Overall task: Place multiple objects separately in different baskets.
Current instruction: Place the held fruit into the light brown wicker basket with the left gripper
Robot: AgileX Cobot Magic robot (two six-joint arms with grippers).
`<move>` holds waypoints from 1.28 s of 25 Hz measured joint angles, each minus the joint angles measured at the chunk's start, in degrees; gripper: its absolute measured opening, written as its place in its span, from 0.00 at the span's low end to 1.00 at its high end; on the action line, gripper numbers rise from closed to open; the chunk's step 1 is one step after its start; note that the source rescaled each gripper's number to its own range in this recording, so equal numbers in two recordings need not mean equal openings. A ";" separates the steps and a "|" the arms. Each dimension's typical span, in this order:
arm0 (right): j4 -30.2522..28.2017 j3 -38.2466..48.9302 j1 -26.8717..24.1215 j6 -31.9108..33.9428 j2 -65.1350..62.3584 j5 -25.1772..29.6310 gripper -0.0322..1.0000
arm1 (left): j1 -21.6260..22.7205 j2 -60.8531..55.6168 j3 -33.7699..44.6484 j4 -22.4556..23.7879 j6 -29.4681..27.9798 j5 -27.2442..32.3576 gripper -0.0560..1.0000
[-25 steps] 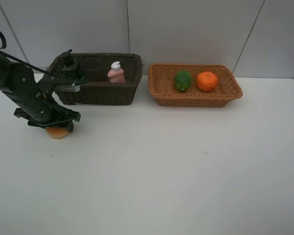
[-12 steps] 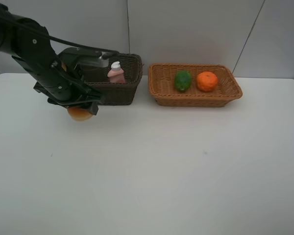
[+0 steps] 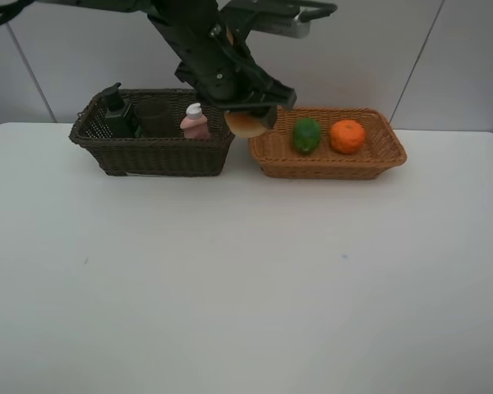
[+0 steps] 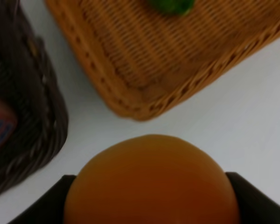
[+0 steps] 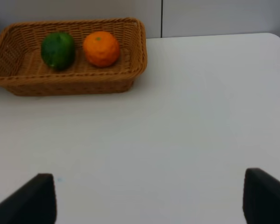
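Left end effector (image 3: 248, 115) is clamped on the peach (image 3: 246, 124), held in the air over the near-left corner of the tan basket (image 3: 337, 164), beside the dark basket (image 3: 152, 154). Peach should be carried further in, to the bare weave left of the lime (image 3: 306, 135), lowered, then released. Half a second ago it was held low by the dark basket's front. Right end effector (image 5: 149, 198) is seen spread apart, idle.

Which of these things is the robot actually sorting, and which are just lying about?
Part of the job: peach in the left gripper, lime, tangerine, pink bottle, pump bottle, cup, dark basket, tan basket.

Just lying about: nothing, only the bare table.
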 joint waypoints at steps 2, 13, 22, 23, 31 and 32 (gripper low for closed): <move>0.00 0.00 0.00 0.00 0.00 0.00 0.73 | -0.54 1.78 -1.94 1.16 0.00 -4.70 0.77; 0.00 0.00 0.00 0.00 0.00 0.00 0.73 | 0.16 12.60 -2.63 2.67 0.00 -29.58 0.77; 0.00 0.00 0.00 0.00 0.00 0.00 0.73 | 0.83 19.61 -2.63 2.67 0.00 -37.27 0.77; 0.00 0.00 0.00 0.00 0.00 0.00 0.73 | 0.83 19.86 -2.63 2.67 0.28 -37.67 0.77; 0.00 0.00 0.00 0.00 0.00 0.00 0.73 | 0.83 20.42 -2.74 0.85 2.17 -35.87 0.77; 0.00 0.00 0.00 0.00 0.00 0.00 0.73 | 0.83 20.42 -2.74 0.34 2.17 -35.24 0.77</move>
